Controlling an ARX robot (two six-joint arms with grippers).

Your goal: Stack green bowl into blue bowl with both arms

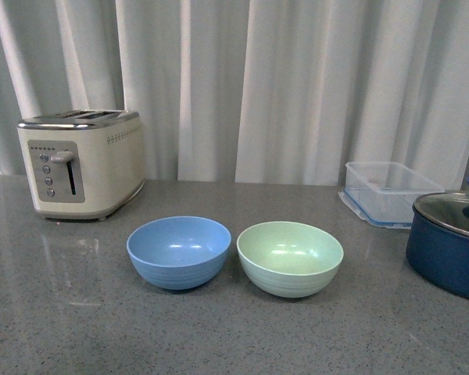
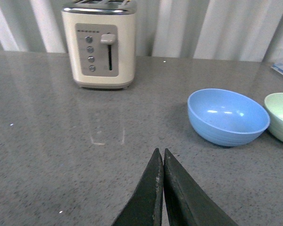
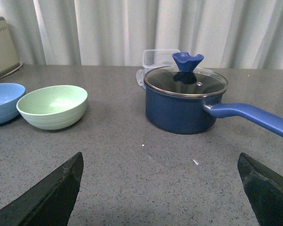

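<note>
Green bowl [image 1: 290, 258] upright on counter [image 1: 234, 340], just beside blue bowl [image 1: 179, 251]

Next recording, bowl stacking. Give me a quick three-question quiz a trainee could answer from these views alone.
1. True or false: the green bowl already sits inside the blue bowl.
2. Pick one. What stands behind the blue bowl, further to the robot's left? A) toaster B) kettle C) microwave
3. Fill the blanks: in the wrist views, the left arm's jaws are ____ and the right arm's jaws are ____.

Key
1. False. The bowls stand side by side on the counter, both empty.
2. A.
3. Shut; open. Neither holds anything.
</note>
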